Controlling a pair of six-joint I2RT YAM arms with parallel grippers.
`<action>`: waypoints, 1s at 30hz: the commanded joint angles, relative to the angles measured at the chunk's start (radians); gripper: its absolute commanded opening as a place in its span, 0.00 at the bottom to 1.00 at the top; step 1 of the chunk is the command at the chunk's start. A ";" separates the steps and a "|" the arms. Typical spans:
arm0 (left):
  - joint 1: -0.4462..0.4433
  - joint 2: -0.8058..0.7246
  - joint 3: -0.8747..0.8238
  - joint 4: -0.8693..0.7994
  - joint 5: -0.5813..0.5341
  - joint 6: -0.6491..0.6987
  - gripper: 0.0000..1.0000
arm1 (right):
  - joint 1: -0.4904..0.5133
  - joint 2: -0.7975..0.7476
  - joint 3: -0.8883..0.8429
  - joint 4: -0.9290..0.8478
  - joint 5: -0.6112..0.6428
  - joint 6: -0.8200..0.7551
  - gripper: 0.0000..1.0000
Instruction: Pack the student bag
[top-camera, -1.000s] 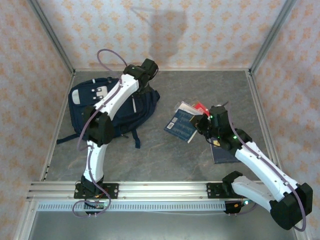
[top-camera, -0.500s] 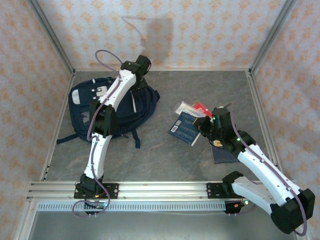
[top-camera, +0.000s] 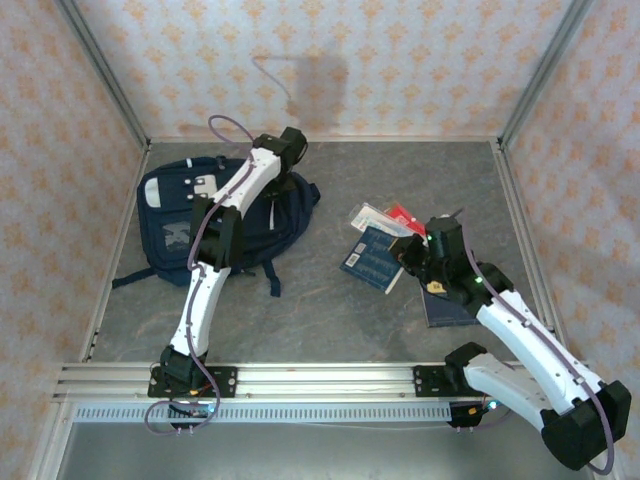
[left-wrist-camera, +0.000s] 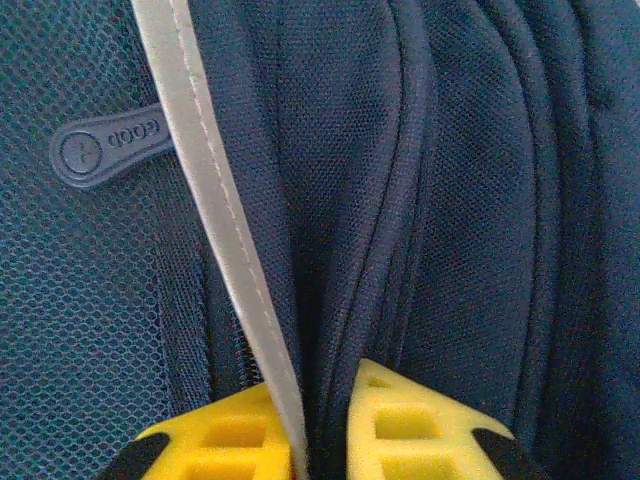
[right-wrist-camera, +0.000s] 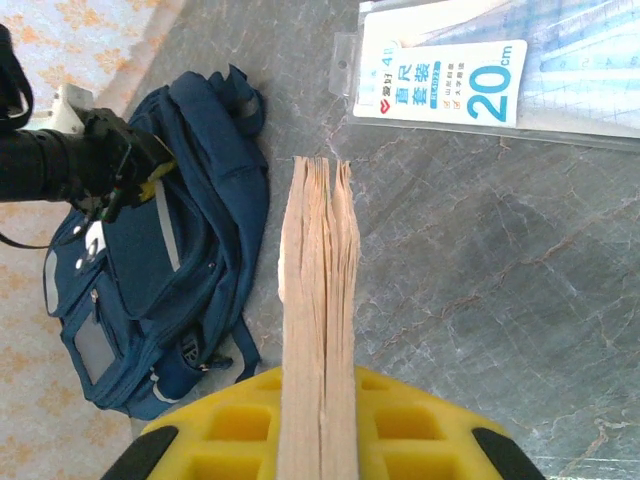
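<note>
Far left on the grey table (top-camera: 330, 310), my left gripper (left-wrist-camera: 305, 445) is pinching the white reflective stripe (left-wrist-camera: 215, 230) of the large navy-blue fabric backpack (top-camera: 165, 215); my right gripper (right-wrist-camera: 318, 395) is clamping a thin blue book (top-camera: 370, 258). I'm planning a slow lift.

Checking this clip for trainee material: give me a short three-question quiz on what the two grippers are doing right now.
1. True or false: the right gripper holds a book.
2. What does the left gripper pinch? A the student bag; B a book; C a cable.
3. Fill in: the ruler pack lies on the ___.
Key: 1 true; 2 A; 3 table.
</note>
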 joint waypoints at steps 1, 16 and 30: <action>-0.052 -0.068 -0.057 -0.045 0.072 0.074 0.02 | -0.004 -0.038 0.005 0.004 0.032 -0.018 0.00; -0.268 -0.426 -0.205 -0.041 0.151 0.287 0.00 | -0.003 -0.057 0.099 -0.114 0.180 -0.156 0.00; -0.295 -0.696 -0.258 -0.021 0.251 0.394 0.00 | -0.005 -0.004 0.168 -0.114 0.120 -0.265 0.00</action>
